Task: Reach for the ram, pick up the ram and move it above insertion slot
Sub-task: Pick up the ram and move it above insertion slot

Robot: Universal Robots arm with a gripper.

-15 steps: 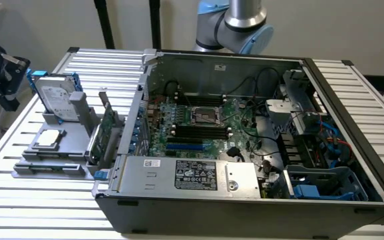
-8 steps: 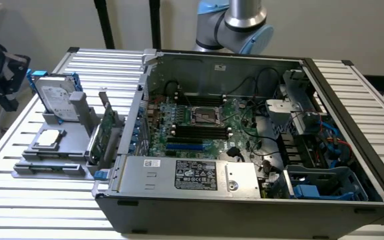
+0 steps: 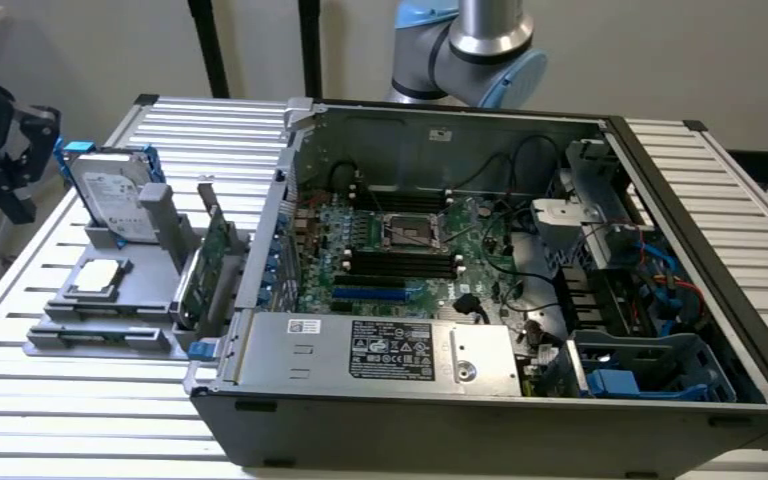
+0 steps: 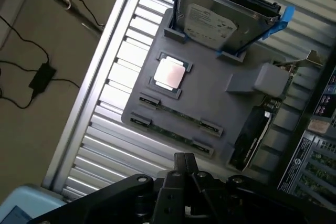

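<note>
Above the gray holder's [image 4: 210, 100] edge, near the ram [image 4: 172, 132], the hand [image 4: 185, 165] is held closed, nothing gripped.

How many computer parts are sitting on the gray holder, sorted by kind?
Hard drive: 1
CPU chip: 1
Ram sticks: 2
Expansion card: 1
Total: 5

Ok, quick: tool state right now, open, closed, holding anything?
Tool: closed, holding nothing; it hangs over the grey holder, with the ram lying in the holder.
</note>
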